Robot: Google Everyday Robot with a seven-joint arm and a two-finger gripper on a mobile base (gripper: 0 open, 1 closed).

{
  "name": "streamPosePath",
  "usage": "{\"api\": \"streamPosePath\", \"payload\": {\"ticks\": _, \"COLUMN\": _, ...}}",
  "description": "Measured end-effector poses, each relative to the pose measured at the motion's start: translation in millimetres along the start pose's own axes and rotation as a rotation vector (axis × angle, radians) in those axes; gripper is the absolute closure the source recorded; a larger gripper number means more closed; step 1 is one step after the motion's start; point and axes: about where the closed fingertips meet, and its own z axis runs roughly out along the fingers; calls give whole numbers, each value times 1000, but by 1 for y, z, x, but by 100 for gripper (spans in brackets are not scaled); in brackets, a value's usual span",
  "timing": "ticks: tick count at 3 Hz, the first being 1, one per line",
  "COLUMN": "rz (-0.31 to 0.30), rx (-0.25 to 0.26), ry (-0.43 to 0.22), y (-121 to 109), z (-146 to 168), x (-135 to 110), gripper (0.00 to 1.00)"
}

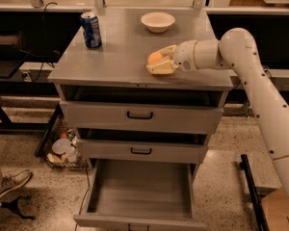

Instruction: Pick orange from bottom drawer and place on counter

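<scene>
The orange (pixel 155 57) sits between the pale fingers (pixel 160 69) of my gripper (pixel 158 60), low over the right front part of the counter (pixel 120 57). The gripper reaches in from the right on a white arm and is opening around the orange. I cannot tell whether the orange touches the counter top. The bottom drawer (pixel 139 191) is pulled wide open below, and its grey floor shows nothing in it.
A blue soda can (pixel 91 30) stands at the counter's back left and a white bowl (pixel 157 21) at the back middle. The two upper drawers (pixel 139 115) are slightly ajar. A person's shoe (pixel 7 186) and a basket of clutter (pixel 62 150) are on the floor at left.
</scene>
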Motion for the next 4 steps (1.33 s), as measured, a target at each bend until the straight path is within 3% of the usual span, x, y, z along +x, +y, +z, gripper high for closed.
{"api": "streamPosePath", "payload": {"ticks": 1, "rz": 3, "rx": -10, "ry": 7, "y": 1, "z": 2, "x": 0, "gripper": 6}}
{"api": "streamPosePath", "payload": {"ticks": 2, "rz": 5, "rx": -17, "ry": 6, "y": 2, "z": 3, "x": 0, "gripper": 0}}
{"api": "streamPosePath", "payload": {"ticks": 4, "rz": 12, "rx": -27, "ry": -3, "y": 4, "z": 3, "x": 0, "gripper": 0}}
